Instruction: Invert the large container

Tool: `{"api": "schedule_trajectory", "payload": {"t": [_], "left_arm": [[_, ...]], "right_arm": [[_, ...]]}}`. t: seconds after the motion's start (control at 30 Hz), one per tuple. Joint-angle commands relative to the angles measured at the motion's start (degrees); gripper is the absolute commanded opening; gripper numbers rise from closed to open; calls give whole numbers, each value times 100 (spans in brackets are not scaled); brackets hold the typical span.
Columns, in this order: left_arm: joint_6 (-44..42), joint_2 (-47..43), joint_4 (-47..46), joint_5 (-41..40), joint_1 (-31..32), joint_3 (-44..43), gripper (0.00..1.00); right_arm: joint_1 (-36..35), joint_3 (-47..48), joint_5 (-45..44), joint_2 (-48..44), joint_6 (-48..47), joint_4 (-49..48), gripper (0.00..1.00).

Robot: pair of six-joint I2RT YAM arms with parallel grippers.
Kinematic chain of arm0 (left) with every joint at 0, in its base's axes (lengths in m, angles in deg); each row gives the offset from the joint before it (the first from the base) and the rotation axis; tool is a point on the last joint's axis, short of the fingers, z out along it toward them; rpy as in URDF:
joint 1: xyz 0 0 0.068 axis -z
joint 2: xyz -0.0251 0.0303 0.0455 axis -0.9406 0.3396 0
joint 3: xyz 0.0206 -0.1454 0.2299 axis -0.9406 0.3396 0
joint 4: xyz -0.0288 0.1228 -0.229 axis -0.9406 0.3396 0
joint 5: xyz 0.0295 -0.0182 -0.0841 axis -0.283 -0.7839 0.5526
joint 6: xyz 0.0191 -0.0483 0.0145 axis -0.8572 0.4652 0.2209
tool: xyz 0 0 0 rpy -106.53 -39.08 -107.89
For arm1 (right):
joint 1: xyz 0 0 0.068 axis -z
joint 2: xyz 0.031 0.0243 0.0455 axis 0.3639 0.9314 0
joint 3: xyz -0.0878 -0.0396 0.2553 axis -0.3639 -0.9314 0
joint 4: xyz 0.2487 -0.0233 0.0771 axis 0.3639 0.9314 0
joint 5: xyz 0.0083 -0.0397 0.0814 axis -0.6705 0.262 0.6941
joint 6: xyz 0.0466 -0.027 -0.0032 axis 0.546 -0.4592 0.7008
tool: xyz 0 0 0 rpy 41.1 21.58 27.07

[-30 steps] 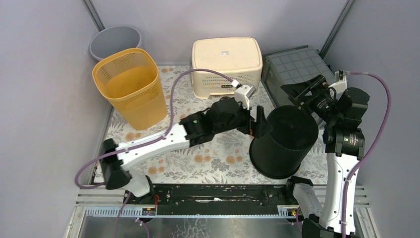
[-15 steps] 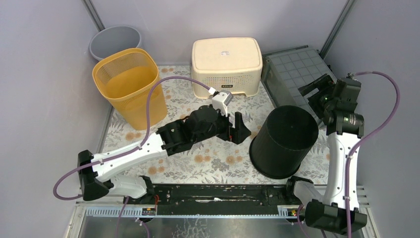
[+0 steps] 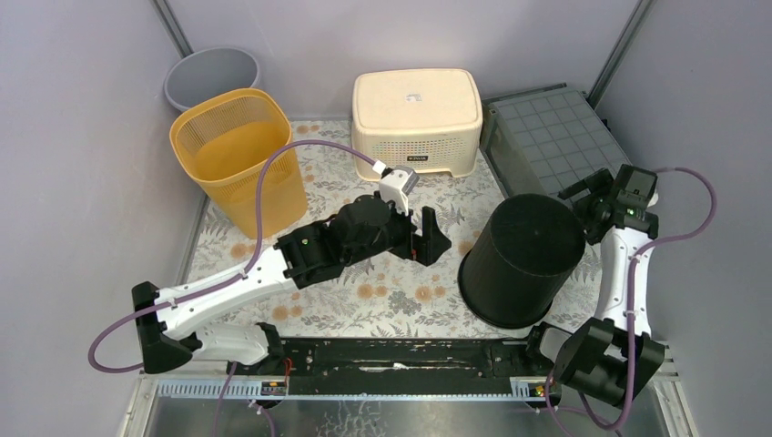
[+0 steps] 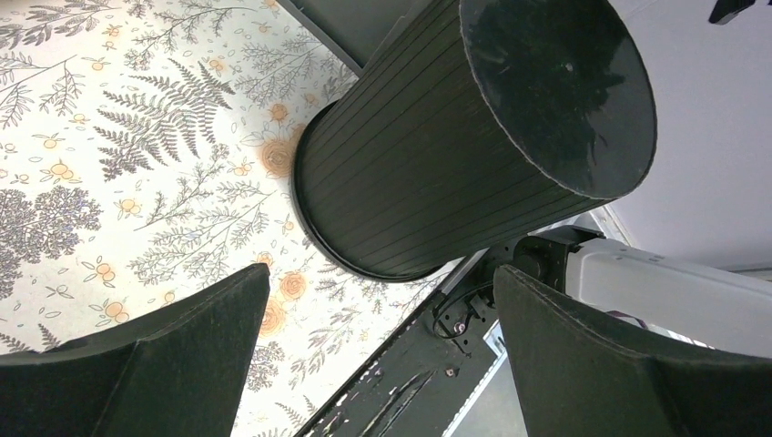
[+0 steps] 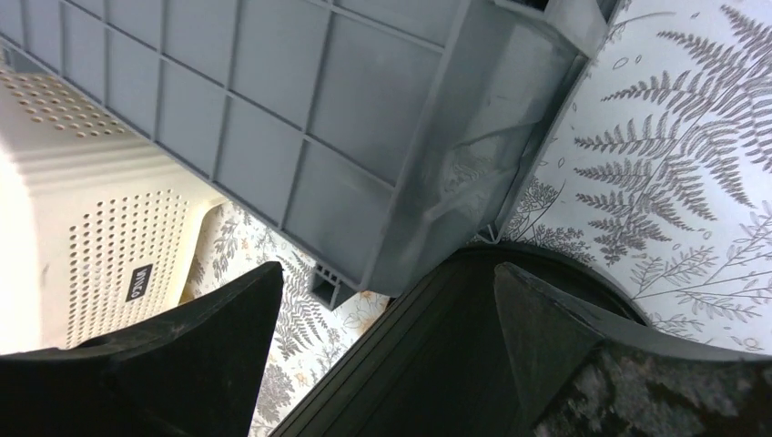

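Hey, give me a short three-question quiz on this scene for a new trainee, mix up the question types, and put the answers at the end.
1. True or false: the black container stands mouth down, closed base up.
2. Which one stands upright with its mouth open to the top? A) cream bin B) yellow basket C) grey crate
3. Fill in: the left pincer and the right pincer are both ____, holding nothing.
Key: 1 true; 2 B; 3 open.
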Motion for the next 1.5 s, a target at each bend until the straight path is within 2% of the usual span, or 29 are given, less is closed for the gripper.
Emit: {"api": "schedule_trajectory", "payload": {"t": [0.0,0.2,0.43,0.73,0.8,0.93,1.13,1.33,1.47], "left_arm": [[-154,-42,153,-172,-56,-95,100],[-130,54,345,-225,-60,-301,100],[-54,160,425,-285,-57,-463,100],[-50,346,517,-279,-58,-662,100],[-45,342,512,-285,-60,-650,100],[-1,314,516,-266,-55,-577,100],[75,242,531,-225,-58,-443,100],[304,99,603,-227,-46,-107,100],[492,42,739,-221,-51,173,100]], "right_arm": [[18,-384,269,-30,174,-919,89],[18,-881,227,250,541,-1773,77],[-33,-1091,977,984,912,-2756,46],[-733,-850,1710,1665,922,-3516,43],[-772,-820,1895,1716,894,-3574,45],[-755,-492,1700,1321,593,-3092,63],[-511,396,1498,624,252,-1997,84],[57,1046,2115,174,280,-1503,90],[171,1228,2733,-105,549,-1603,92]]}}
